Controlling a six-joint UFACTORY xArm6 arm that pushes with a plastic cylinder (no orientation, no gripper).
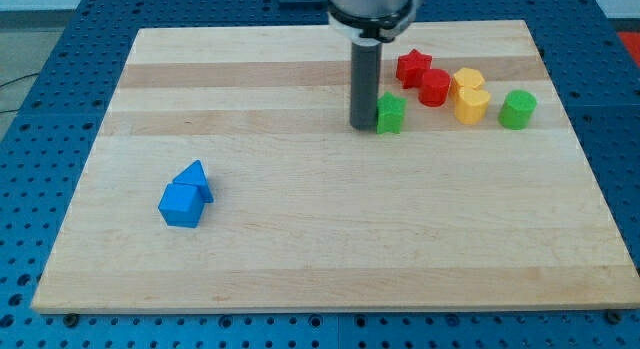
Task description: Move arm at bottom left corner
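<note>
My tip (363, 125) stands on the wooden board (330, 249) at the upper middle, touching the left side of a green block (391, 113). To the right of it lie a red star block (413, 66), a red round block (434, 88), two yellow blocks (467, 82) (472, 105) and a green cylinder (517, 109). Two blue blocks sit together at the lower left: a blue triangular one (194, 177) and a blue cube-like one (180, 204). The tip is far from the blue pair and from the board's bottom left corner (45, 301).
The board rests on a blue perforated table (40, 109). The arm's body (372, 9) hangs over the board's top edge. A cable (30, 74) runs at the far left.
</note>
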